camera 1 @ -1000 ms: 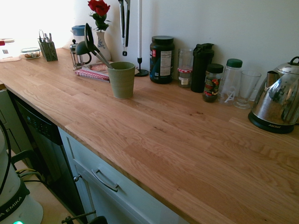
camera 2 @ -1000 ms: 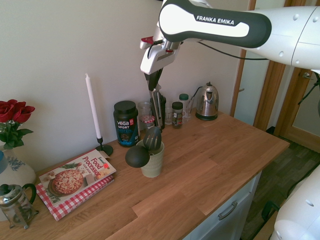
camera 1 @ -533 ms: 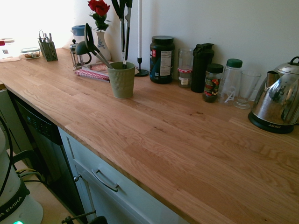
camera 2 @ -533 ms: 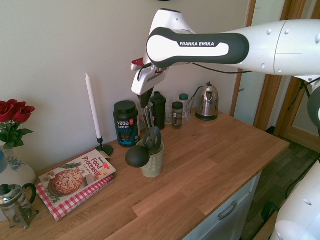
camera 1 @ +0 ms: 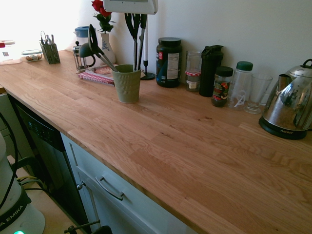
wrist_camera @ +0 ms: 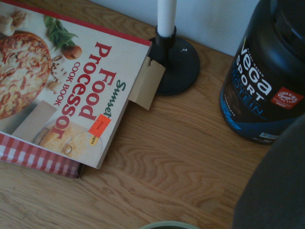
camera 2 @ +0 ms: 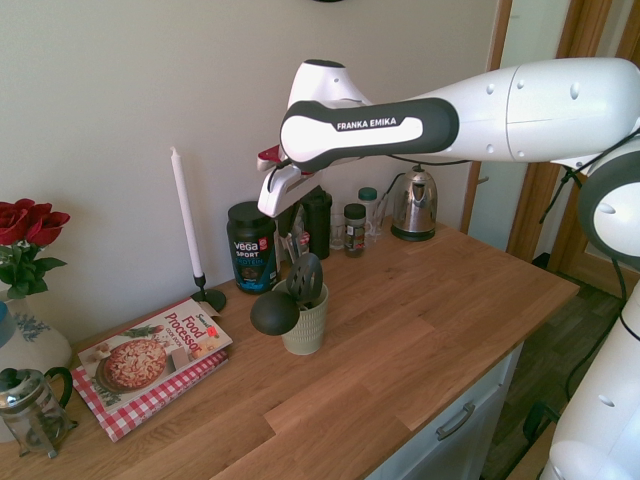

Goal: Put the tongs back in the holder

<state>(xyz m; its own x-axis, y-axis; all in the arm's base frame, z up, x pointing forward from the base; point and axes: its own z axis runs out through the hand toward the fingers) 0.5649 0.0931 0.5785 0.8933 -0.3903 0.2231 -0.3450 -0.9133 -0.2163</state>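
Note:
The sage-green ribbed holder stands on the wooden counter, also in the second exterior view. A black ladle and a black spoon lean out of it. The tongs hang upright with their lower ends inside the holder, and their silvery arms show above the rim. My gripper is straight above the holder, shut on the tongs' upper end. In the wrist view only the holder's rim shows, beside a dark blurred shape at the bottom right.
A white candle on a black stand, a black Vega tub and a cookbook lie close behind the holder. Jars, a glass and a kettle line the wall. A rose vase and a French press stand further along.
The gripper has come down with the tongs. Their tips, a second ago above the holder, are now inside it.

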